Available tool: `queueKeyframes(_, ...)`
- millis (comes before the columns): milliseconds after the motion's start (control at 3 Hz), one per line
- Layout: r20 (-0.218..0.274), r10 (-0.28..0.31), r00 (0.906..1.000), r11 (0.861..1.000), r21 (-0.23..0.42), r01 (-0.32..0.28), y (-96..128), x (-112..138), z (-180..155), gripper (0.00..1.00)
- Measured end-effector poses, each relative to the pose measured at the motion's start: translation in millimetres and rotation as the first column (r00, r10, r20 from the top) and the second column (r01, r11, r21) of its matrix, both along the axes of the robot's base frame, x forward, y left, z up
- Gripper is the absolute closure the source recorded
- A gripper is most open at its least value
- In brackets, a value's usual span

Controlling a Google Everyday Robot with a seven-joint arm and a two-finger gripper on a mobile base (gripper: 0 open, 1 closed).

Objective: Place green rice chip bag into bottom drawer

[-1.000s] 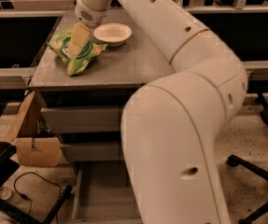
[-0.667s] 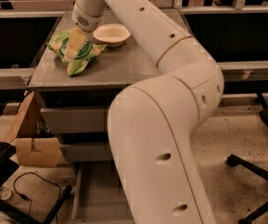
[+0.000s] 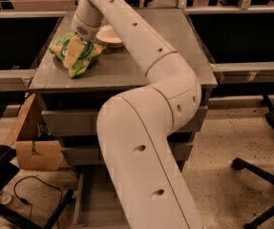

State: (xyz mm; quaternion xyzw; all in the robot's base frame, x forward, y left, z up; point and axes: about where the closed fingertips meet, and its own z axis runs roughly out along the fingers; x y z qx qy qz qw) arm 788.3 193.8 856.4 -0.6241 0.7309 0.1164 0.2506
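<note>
Left of the counter point(image 3: 127, 75), floor level: a cardboard box point(image 3: 34, 149) leans against the cabinet side, with a dark cable point(image 3: 31, 194) looped on the floor below it.

Counter, left half toward the rear: the green rice chip bag point(image 3: 86, 61) lies flat and crumpled, near the left edge and short of the rear left corner. Its long axis runs slantwise, one end toward the rear left, the other pointing at the front edge. Exact top and bottom of the bag can't be made out.

The gripper point(image 3: 73, 51) is down on the middle of the bag, touching it. Can't tell if it is spread or pinching the bag. The bag rests on the counter.

Just right of the bag, touching or nearly so: a white bowl point(image 3: 110, 35), upright, partly hidden by the arm point(image 3: 141, 128).

Under the counter, the two upper drawers point(image 3: 69, 123) sit closed. The bottom drawer point(image 3: 91, 194) is pulled out at floor level, plain grey inside, half covered by the arm.

Far right, on the speckled floor: a black chair base point(image 3: 263, 175).
</note>
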Motion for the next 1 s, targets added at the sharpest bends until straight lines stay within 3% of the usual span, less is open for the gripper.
queueKeyframes(333, -0.023, 0.030, 0.9993, 0.999, 0.023, -0.030, 10.7, 2.0, -12.8, 0.42)
queueKeyframes(1000, -0.024, 0.032, 0.9992, 0.999, 0.024, -0.031, 11.2, 2.1, -13.2, 0.89)
